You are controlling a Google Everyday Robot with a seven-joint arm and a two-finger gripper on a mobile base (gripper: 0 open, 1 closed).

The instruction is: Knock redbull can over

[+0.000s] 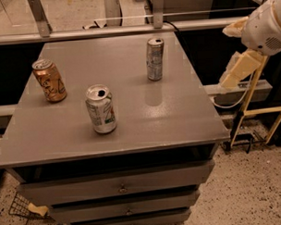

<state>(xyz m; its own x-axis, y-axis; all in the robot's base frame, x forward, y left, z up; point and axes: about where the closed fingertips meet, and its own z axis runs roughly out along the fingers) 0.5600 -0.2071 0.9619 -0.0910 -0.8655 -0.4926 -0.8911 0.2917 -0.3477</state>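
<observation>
While a grey cabinet [178,122] fills most of the camera view, its flat top carries three upright cans, well apart from one another. Below the top, the drawers [120,184] are shut, so nothing of their contents shows. At the right edge, off the cabinet and above the floor, hangs the robot's cream-coloured gripper [239,67]. It is released, not clenched. A wider silver can [101,109] with green and red marks stands near the front, and an orange-gold can [49,80] stands at the left. The redbull can [155,59], slim and silver-grey, stands toward the back right of the top, nearest the gripper. Its top looks opened, but what is left inside is hidden. Judging by its shape, it is probably light, stiff, smooth and easy to tip. A sideways push high on its wall should topple it, and no grasp is needed.
</observation>
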